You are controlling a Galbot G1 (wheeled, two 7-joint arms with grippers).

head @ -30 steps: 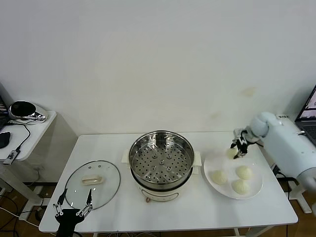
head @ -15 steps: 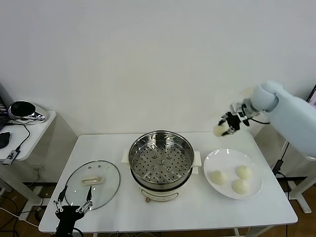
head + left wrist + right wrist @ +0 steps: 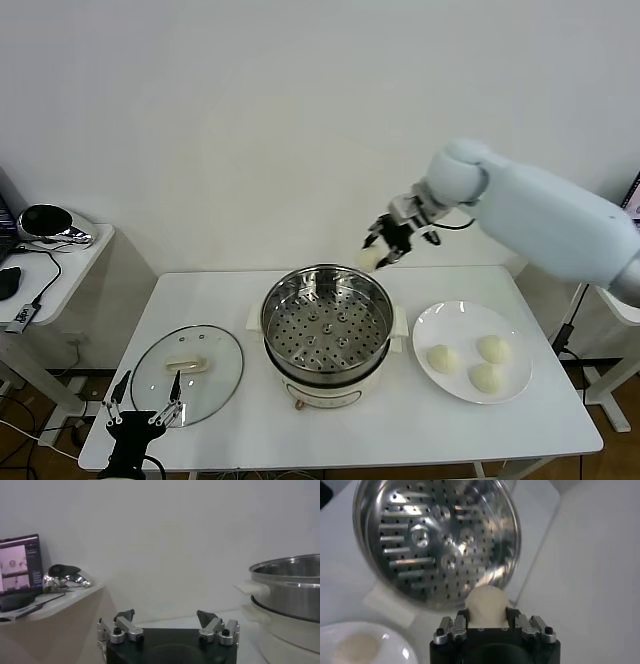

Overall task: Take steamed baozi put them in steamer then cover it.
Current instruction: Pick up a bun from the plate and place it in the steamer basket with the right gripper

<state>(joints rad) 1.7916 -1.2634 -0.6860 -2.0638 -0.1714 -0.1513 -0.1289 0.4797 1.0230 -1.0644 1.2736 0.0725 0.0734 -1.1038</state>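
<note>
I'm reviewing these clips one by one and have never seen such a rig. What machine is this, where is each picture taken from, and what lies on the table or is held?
This is a two-armed robot with a grasping tool on each arm. The wide picture comes from a camera on its head, looking down at a white table. The other two come from cameras on its wrists.

On the table stand a steel steamer with a perforated tray, a glass cover lying flat to its left, and a white plate to its right with three baozi on it.

The right tool is shut on a fourth baozi, held in the air at the steamer's far rim. The right wrist view shows that bun between the fingers with the tray below.

The left tool waits open at the table's near left edge, near the cover.
</note>
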